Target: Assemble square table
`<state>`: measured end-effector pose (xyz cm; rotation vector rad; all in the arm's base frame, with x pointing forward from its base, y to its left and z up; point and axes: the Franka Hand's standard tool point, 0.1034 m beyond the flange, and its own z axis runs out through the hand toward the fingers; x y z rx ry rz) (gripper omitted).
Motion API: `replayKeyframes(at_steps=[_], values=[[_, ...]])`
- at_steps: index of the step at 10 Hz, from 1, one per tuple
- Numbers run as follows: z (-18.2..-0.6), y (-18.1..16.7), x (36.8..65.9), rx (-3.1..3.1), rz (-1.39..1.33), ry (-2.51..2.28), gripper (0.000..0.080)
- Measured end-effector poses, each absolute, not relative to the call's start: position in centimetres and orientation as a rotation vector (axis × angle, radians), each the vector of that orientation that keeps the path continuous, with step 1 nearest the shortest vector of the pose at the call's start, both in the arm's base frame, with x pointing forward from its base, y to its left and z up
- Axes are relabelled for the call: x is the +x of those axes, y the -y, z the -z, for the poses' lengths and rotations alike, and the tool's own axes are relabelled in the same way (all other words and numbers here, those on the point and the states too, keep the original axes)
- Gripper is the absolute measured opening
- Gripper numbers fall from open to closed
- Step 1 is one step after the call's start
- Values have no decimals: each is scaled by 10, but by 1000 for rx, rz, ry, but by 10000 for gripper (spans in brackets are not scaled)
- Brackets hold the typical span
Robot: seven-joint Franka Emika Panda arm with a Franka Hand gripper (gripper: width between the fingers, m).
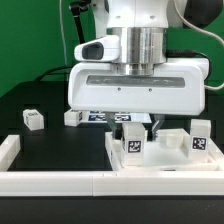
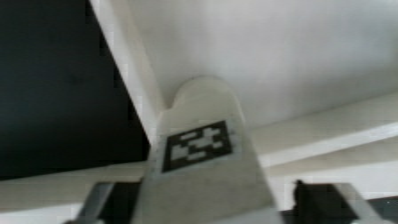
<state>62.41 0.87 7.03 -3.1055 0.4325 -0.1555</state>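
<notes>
A white block leg [image 2: 199, 140] with a black-and-white tag stands upright on the square table's white slab [image 2: 320, 60]. My gripper [image 2: 217, 203] is straight above it, and its dark fingers [image 2: 116, 203] are closing on both sides of the leg, not yet shut on it. In the exterior view the same leg [image 1: 132, 142] stands at the slab's [image 1: 165, 152] left edge under my gripper [image 1: 141, 124]. A second leg [image 1: 200, 138] stands on the slab at the exterior view's right. Two more legs [image 1: 33, 118] [image 1: 72, 117] lie on the black table at the left.
The marker board [image 1: 100, 117] lies behind my gripper. A long white L-shaped rail [image 1: 60, 182] runs along the front edge and up the exterior view's left side. Black table surface [image 2: 54, 90] shows beside the slab.
</notes>
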Motion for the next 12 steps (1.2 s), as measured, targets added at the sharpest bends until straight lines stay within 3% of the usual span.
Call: replayKeyframes(at_steps=[4,8,12], values=[[-69,-7,623,-2876,121,-1225,287],[-71,-8,628,-2211,-29,-2109,288],[-69,-12,627,-1988,37,-2342,289]])
